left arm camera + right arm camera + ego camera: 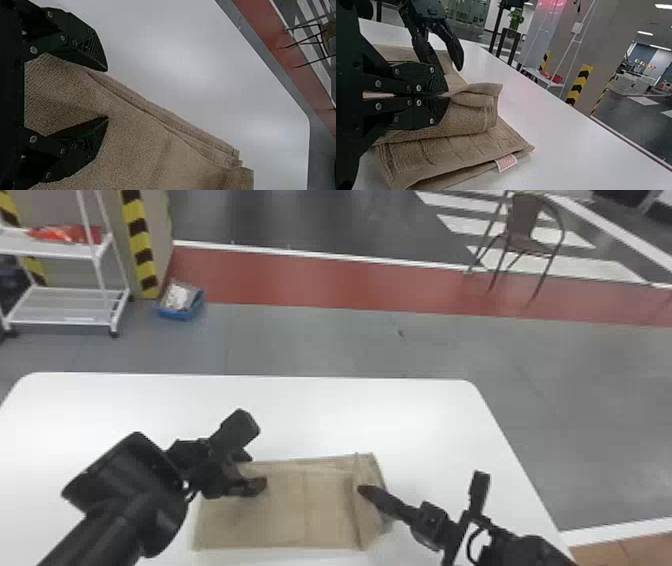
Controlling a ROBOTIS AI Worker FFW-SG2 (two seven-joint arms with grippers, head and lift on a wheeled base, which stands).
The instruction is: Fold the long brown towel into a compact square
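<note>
From where I stand, the brown towel [325, 510] lies folded on the white surface [380, 415]. Over its left part, the left gripper [258, 471] has its jaws about half open; near its right end, the right gripper [363, 490] has jaws pressed together, pinching a fold of the cloth.

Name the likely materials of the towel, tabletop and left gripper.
Brown towel: soft, matte woven cloth, probably cotton or a blend; fine ribbed texture and limp folds show it.

Tabletop: hard, smooth white with a slight sheen, perhaps laminate; broad soft highlights suggest that.

Left gripper: rigid, satin black, painted metal or hard plastic, can't tell which; silvery fastener heads look like metal.
</note>
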